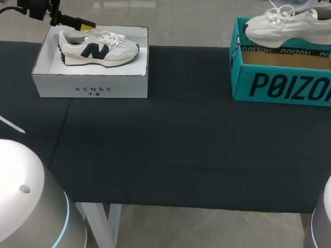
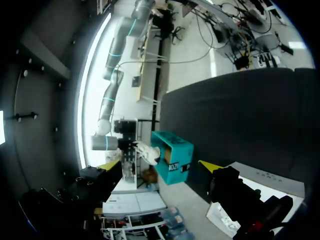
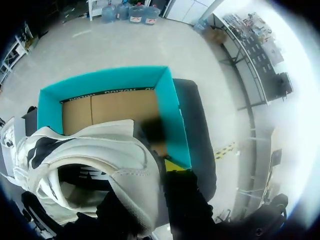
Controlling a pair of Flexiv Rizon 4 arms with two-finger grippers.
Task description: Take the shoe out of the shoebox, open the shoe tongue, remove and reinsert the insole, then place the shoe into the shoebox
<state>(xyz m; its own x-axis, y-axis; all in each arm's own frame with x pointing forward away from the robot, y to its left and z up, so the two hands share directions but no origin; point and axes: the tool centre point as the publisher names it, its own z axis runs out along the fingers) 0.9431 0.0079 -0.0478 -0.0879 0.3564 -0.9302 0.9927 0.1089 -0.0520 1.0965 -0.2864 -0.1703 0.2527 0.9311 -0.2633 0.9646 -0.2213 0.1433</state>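
Two shoes, two boxes.
Upper left: shoe (image 1: 100,48) in white box (image 1: 90,89). Upper right: pale shoe (image 1: 293,28) over teal box (image 1: 288,85).

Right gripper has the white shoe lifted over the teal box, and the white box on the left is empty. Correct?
One thing is off: the white box is not empty. The head view shows a shoe with a dark side mark lying in it. The rest stands: the white shoe hangs over the teal box.
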